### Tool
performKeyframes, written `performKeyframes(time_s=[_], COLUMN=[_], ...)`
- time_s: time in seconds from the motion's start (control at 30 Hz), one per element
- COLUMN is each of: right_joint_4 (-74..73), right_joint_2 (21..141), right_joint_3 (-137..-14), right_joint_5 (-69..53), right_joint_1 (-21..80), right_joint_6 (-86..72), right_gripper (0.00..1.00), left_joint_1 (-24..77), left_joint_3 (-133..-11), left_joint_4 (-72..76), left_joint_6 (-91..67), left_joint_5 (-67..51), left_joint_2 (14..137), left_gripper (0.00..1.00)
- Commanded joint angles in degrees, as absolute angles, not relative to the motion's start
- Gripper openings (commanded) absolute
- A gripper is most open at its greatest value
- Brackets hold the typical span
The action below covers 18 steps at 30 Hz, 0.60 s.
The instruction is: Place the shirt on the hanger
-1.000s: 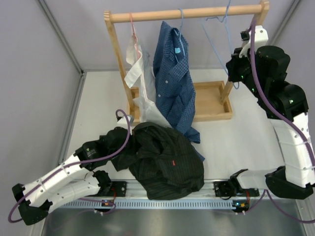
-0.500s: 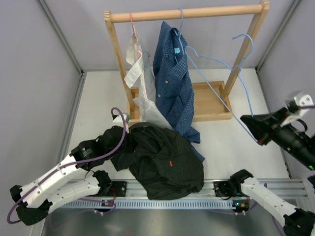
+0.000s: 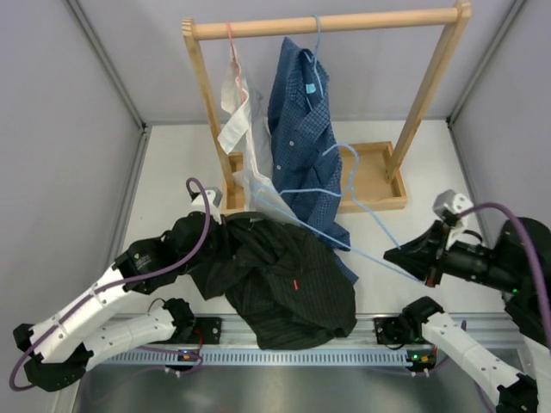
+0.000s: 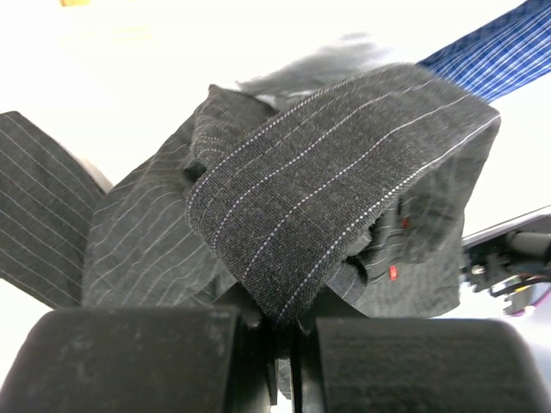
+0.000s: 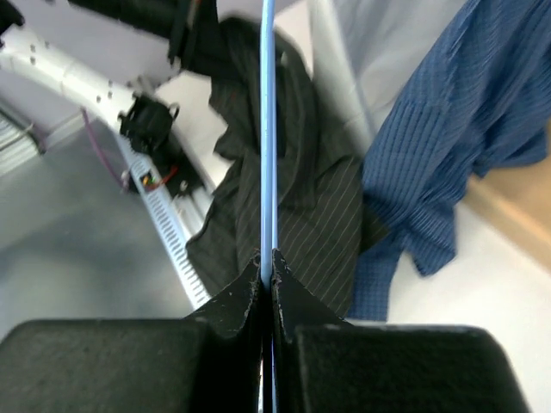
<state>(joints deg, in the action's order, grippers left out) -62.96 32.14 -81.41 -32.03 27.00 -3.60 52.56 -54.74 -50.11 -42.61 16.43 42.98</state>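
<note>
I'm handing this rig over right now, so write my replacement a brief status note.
Left hand: shut on a fold of the shirt, which lies heaped on the table near the arm bases.
Right hand: shut on the hanger, held in the air, aimed toward the shirt.
Done: both things gripped.
To do: work the hanger into the shirt's shoulders.

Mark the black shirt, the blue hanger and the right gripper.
shirt [image 3: 301, 301]: top external view, middle of the crumpled heap.
hanger [image 5: 268, 129]: right wrist view, straight wire.
right gripper [image 5: 267, 262]: right wrist view, between fingertips pinching the hanger.
</note>
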Motion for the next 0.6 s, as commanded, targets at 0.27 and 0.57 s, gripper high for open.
performKeyframes(time_s=[0.27, 0.57], right_joint_4=[-56.9, -58.4], right_joint_2=[32.6, 29.9], right_joint_3=[-65.8, -70.8], right_joint_5=[-41.7, -38.0], right_joint_1=[27.2, 27.3], right_joint_6=[-4.3, -3.9], right_gripper=[0.0, 0.0], left_joint_1=[52.6, 52.6], left_joint_3=[-61.8, -62.8], left_joint_4=[-53.2, -53.2], left_joint_6=[-47.0, -46.5], left_joint_5=[19.0, 17.9], left_joint_2=[50.0, 54.0], left_gripper=[0.0, 0.0])
